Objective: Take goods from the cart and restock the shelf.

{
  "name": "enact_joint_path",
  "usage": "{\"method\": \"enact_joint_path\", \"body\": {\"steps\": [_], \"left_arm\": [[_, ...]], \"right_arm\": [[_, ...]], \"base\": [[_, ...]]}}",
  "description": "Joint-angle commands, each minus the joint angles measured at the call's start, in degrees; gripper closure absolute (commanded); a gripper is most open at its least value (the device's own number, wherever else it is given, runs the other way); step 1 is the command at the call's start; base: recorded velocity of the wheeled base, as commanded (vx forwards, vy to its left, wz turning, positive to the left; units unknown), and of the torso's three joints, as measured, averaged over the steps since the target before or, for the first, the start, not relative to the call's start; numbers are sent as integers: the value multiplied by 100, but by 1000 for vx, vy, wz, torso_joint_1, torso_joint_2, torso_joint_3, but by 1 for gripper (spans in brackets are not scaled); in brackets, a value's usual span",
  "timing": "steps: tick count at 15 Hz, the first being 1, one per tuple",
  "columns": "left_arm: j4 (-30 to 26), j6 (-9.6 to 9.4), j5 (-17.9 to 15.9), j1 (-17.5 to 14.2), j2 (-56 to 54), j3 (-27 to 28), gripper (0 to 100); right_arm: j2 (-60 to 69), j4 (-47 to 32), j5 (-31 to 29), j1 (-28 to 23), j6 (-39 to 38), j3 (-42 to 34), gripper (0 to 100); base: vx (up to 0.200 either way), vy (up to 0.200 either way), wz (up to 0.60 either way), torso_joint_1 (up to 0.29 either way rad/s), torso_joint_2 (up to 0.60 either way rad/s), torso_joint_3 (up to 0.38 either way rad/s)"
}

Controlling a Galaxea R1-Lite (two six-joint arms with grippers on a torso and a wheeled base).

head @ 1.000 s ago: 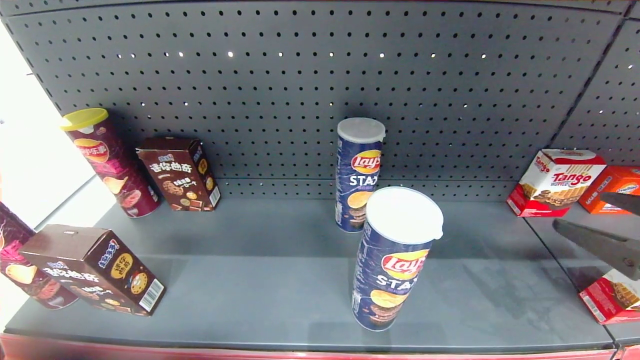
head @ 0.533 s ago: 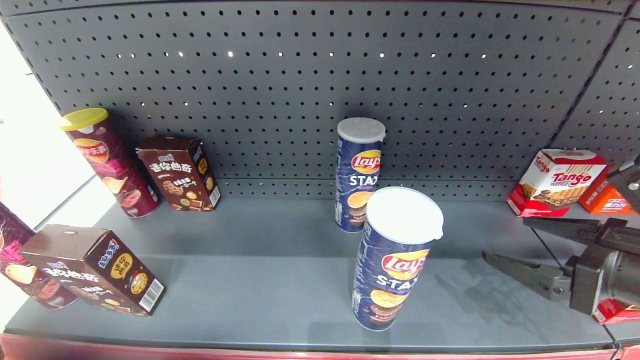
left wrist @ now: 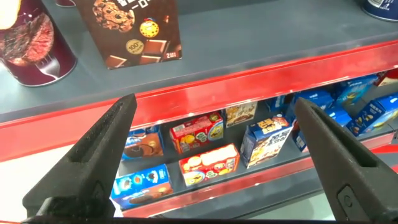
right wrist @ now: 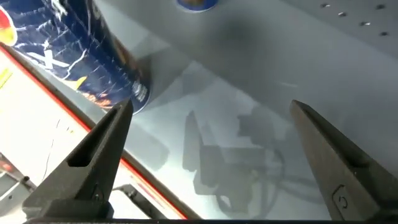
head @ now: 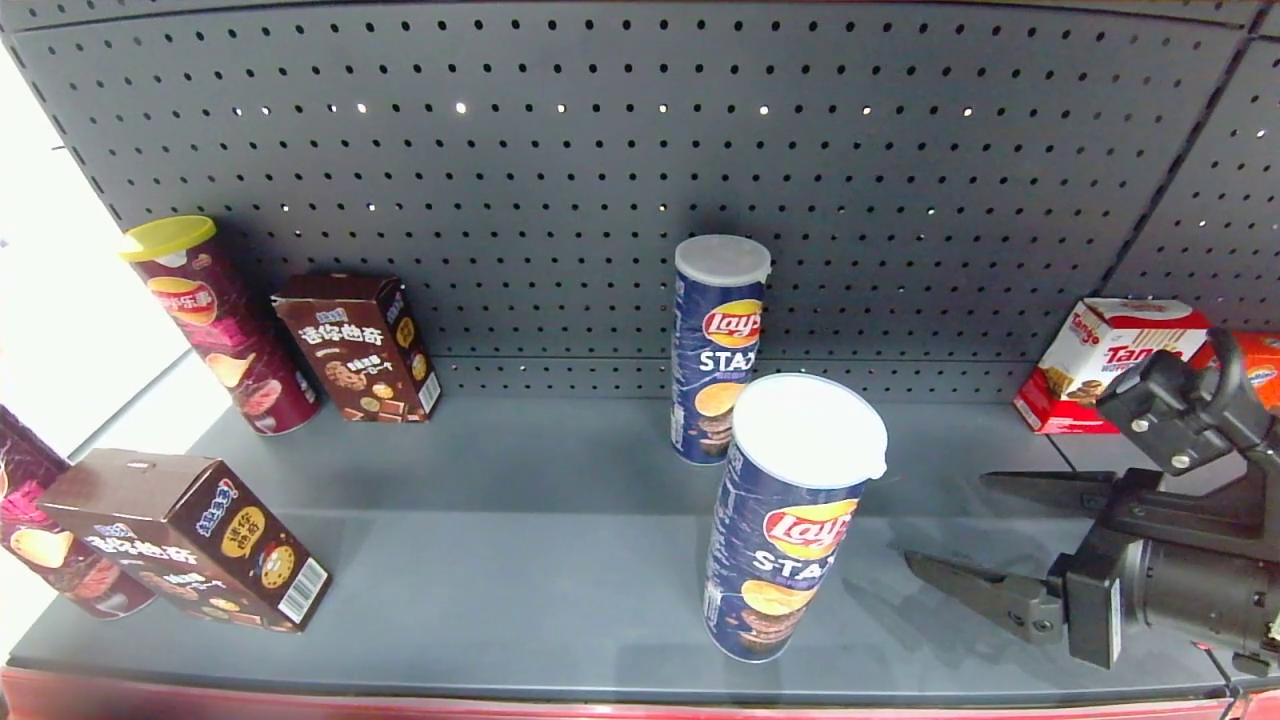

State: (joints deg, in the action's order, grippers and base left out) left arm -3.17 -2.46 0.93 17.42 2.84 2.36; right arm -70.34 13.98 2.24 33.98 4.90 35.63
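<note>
Gaping right pincer beside blue can

Far left you have a maroon can with a yellow lid upright against the pegboard back panel, a brown cookie box just beside it, and a second brown box nearer the front. Far right: a red-and-white wafer box, an orange box beside it. Below the red front strip, small snack boxes stand in rows on lower tiers.

Chip cans are navy with white lids; the shelf grey, red-edged.
</note>
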Motion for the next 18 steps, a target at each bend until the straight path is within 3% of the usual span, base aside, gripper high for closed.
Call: {"method": "enact_joint_path", "body": {"steps": [1,18], "left_arm": [[9,0,4,7,15,1,0],[1,0,-5,7,-82,1,0]], "right_arm": [[-208,-1,4,83,2,23,0],[-1087,8,-189,391,90,515,0]], "base": [[0,0,0,0,0,0],[0,0,0,0,0,0]]}}
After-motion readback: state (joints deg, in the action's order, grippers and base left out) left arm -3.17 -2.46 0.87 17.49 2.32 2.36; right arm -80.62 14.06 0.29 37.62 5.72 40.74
